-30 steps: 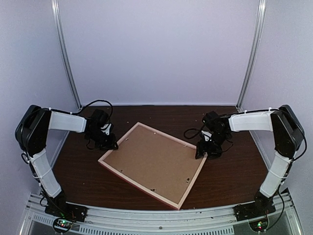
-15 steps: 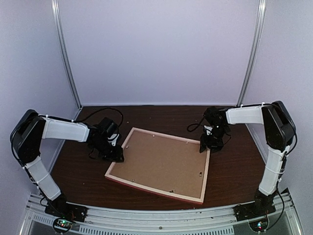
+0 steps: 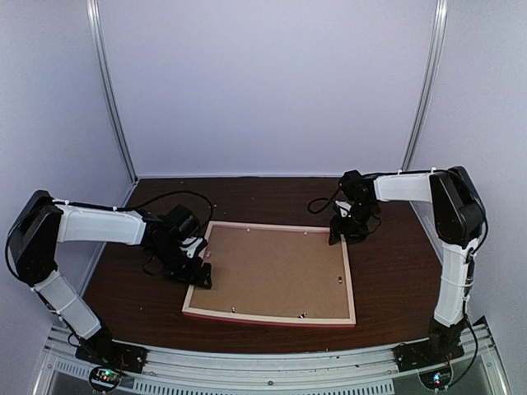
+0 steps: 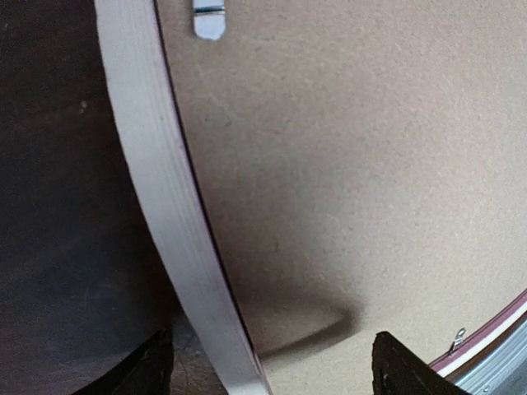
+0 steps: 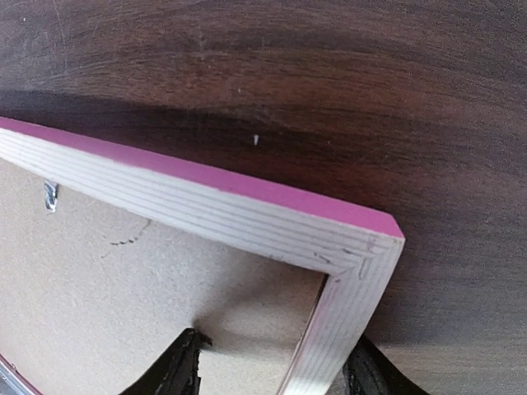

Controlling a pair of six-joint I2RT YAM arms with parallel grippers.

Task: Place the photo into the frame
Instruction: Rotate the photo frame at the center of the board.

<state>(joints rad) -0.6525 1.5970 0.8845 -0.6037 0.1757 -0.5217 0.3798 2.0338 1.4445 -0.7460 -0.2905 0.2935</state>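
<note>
The frame [image 3: 352,284], with pink moulding and pale wood back edges, lies face down on the dark table, its sides about square to the table edge. A brown backing board [image 3: 272,267] fills it. The photo is hidden. My left gripper [image 3: 198,276] is open and straddles the frame's left rail [image 4: 156,189] near the near-left corner, one finger on the table and one over the backing board [image 4: 346,164]. My right gripper [image 3: 339,234] is open and straddles the far-right corner [image 5: 354,263], one finger over the board [image 5: 123,304] and one outside the rail.
Small metal tabs [image 4: 207,16] [image 5: 51,196] hold the backing board along the inner edges. The dark wooden table [image 3: 395,280] runs to a metal rail at the near edge [image 3: 263,362]. Pale walls enclose the back and sides.
The frame has turned counter-clockwise in the top view, from skewed to nearly square with the table edge. My left gripper moved nearer, my right gripper moved farther back, both staying at the frame's edges.
</note>
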